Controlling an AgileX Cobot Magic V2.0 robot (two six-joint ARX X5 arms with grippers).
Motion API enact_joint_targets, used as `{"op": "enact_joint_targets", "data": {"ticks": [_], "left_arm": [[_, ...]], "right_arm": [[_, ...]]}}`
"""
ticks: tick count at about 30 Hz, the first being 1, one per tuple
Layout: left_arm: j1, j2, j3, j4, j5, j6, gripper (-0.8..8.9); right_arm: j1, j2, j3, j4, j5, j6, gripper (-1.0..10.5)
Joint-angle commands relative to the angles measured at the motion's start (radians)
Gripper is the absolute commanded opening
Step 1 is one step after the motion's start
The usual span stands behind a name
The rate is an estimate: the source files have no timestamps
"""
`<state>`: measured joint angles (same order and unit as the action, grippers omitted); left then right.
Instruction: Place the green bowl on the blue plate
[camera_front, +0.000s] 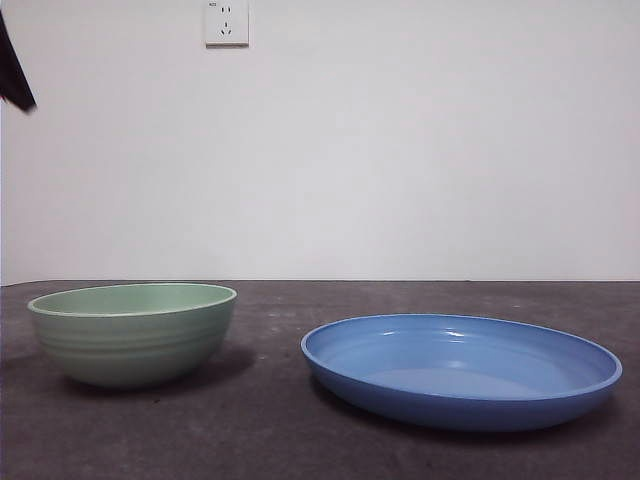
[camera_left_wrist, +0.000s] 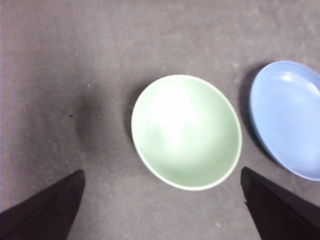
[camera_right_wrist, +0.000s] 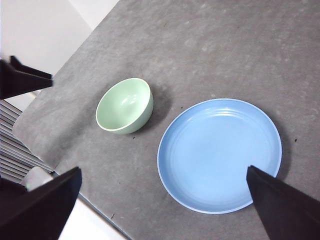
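— Where's the bowl?
— I see the green bowl (camera_front: 133, 333) left of the blue plate (camera_front: 462, 370), apart. My left gripper (camera_left_wrist: 160, 207) hangs above, spread wide, empty; right gripper (camera_right_wrist: 165, 200) likewise.
— Grip?
— Rim; it's probably glossy, stiff, slippery.

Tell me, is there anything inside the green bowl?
No. The green bowl looks empty from above, just its shiny inside. It stands on the dark table beside the blue plate. What lies under it is hidden.

Even light; glare inside green bowl (camera_left_wrist: 186, 131).
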<state>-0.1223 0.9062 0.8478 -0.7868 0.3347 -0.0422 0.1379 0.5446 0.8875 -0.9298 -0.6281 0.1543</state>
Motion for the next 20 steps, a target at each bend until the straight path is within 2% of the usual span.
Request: {"op": "enact_joint_targets", "data": {"ticks": [1,12,20], "left_arm": [[-0.002,0.078,0.019,0.037,-0.006,0.012,4.95],[-0.003,0.363,0.019,0.163,-0.006,0.011,4.95],[-0.004,0.486,0.019,0.217,-0.006,-0.004,4.91]], "right_arm": [[0.004,0.002,0.017,0.009,-0.003,0.003,5.5],[0.004,0.002,0.017,0.009,-0.003,0.018,5.5],[0.004,0.002,0.017,0.009,-0.001,0.017,5.5]]}}
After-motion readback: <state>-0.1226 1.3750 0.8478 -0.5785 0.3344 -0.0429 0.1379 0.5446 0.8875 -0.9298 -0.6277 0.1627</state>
